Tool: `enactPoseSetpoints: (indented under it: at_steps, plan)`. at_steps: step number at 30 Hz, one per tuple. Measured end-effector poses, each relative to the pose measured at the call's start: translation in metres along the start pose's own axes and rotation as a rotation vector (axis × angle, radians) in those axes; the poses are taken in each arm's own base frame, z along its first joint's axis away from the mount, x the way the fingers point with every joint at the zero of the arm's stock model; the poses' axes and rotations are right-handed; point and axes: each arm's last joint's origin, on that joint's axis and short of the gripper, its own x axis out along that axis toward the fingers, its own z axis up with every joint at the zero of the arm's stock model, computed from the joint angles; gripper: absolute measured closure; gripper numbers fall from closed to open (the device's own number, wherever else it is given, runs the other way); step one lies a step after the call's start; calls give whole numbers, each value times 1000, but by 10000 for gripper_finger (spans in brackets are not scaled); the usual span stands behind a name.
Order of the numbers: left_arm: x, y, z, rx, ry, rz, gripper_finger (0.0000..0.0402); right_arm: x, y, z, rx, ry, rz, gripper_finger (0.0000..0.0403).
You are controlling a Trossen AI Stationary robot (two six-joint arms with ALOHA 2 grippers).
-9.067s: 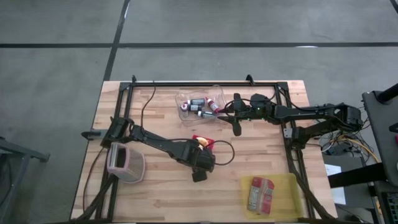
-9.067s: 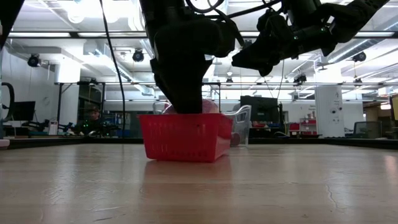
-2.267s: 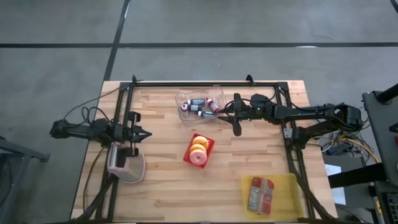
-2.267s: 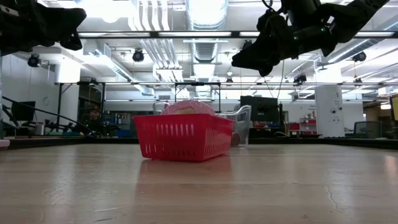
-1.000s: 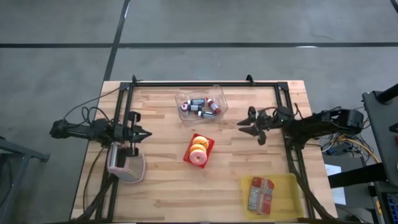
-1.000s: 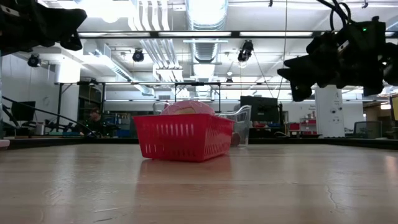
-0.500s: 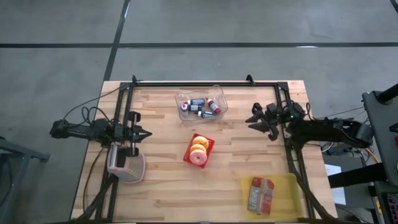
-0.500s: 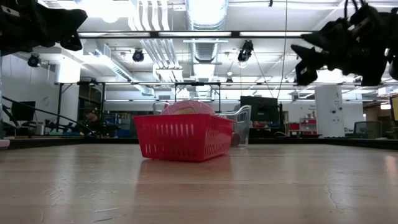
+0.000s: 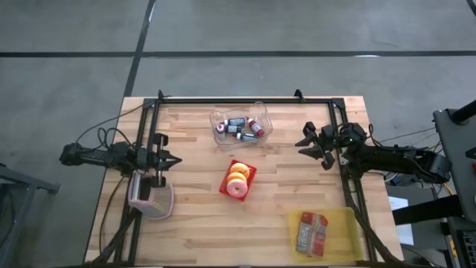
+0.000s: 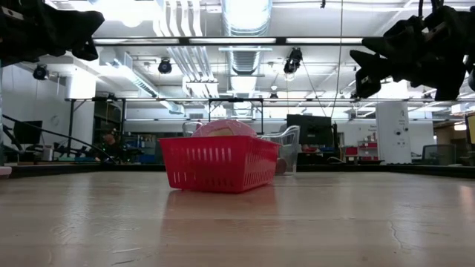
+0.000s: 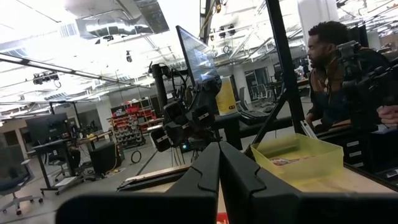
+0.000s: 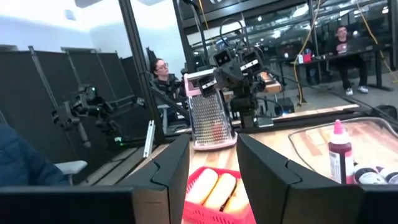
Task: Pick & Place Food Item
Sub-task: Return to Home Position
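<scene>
A red basket [image 9: 239, 179] holding glazed donuts [image 9: 238, 177] sits on its base at the table's middle; it also shows in the low view [image 10: 219, 165] and the right wrist view [image 12: 217, 190]. My right gripper [image 9: 303, 142] hovers open near the table's right edge, high above the wood [image 10: 361, 73], with nothing between its fingers [image 12: 212, 168]. My left gripper [image 9: 175, 160] waits shut at the left edge, pointing toward the middle [image 11: 219, 163]. A yellow tray [image 9: 343, 217] with a packaged food item [image 9: 312, 231] lies at the near right.
A clear tub [image 9: 241, 125] with small bottles stands at the far middle. A metal grater with a pink rim [image 9: 150, 199] stands upright at the near left. A black frame [image 9: 245, 100] runs around the table. People sit in the room beyond.
My right gripper has drawn back toward the table's right edge, turning a little, and has stayed open. The basket and the other things have kept their places.
</scene>
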Motion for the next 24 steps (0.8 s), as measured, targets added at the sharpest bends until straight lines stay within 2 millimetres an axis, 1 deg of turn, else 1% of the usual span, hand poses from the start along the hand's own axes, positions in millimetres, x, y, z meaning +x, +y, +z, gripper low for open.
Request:
enactPoseSetpoints:
  at_steps: [4,9,12,19,24]
  plan:
    - [0,0,0,0,0,0,388,0,-1,-1,-17,4,-6,273]
    - [0,0,0,0,0,0,388,-6,-7,-6,42,61,-68,273]
    - [0,0,0,0,0,0,388,-12,-9,-3,65,49,-108,273]
    - [0,0,0,0,0,0,388,-18,3,10,-38,-11,-79,273]
    - [0,0,0,0,0,0,388,-20,11,8,8,-1,-93,273]
